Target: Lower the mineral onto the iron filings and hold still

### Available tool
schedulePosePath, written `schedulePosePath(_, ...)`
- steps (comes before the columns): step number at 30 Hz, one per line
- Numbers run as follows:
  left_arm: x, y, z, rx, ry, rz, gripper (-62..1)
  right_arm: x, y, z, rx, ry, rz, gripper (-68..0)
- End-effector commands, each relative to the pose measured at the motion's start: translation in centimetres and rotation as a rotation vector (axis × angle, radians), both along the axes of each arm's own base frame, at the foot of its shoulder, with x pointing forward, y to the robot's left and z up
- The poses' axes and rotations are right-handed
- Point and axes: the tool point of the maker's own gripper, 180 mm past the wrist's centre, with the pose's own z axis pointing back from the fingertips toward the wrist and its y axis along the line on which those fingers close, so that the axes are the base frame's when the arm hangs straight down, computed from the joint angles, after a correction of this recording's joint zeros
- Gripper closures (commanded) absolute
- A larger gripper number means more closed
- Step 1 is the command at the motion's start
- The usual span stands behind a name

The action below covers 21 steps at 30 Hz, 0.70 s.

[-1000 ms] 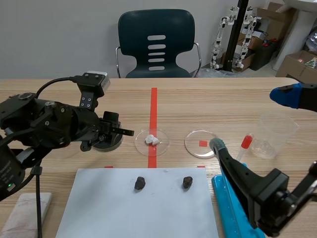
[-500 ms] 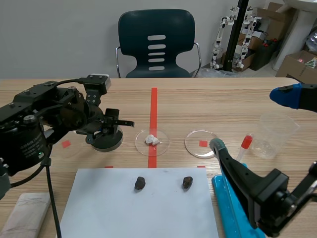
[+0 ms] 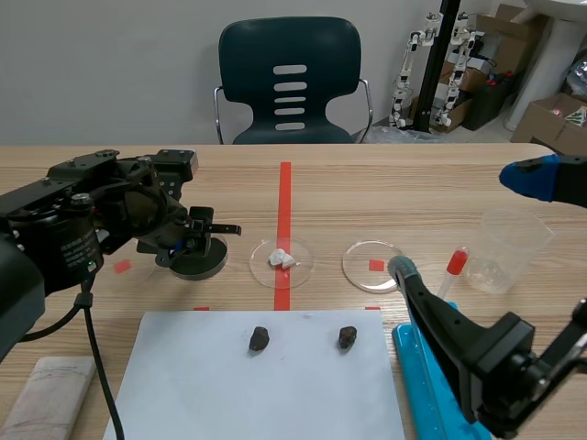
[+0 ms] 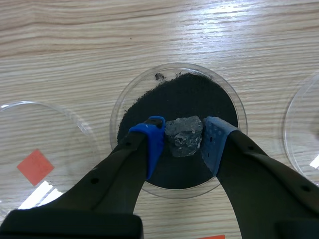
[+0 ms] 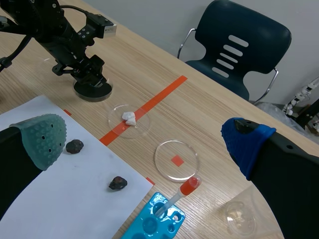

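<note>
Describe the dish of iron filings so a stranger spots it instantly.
On the wooden table, find the red tape line. Left of it, the dish under the left end effector is yours; unlike the other clear dishes, it holds black powder.

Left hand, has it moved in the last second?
Yes. The left hand, holding the mineral, dropped: its wrist top, earlier above the table's far edge, now sits below it, over the filings dish.

A dark teal chair (image 3: 291, 81) stands behind the wooden table (image 3: 413, 188), against a plain grey wall (image 3: 110, 64).
</note>
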Motion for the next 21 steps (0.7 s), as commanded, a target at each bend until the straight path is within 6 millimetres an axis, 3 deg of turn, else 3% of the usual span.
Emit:
schedulePosePath(1,1.4,-0.7,1.5,-0.012,-0.046,-0.008,-14.1,0.3,0.2,1.2,0.019,-0.037,0.002,-67.9)
schedulePosePath(11,1.4,-0.8,1.1,-0.016,-0.045,0.004,-14.1,0.3,0.2,1.2,0.020,-0.038,0.002,-67.9)
schedulePosePath(21,1.3,0.3,0.1,0.006,-0.009,0.038,-14.1,0.3,0.2,1.2,0.020,-0.036,0.005,-67.9)
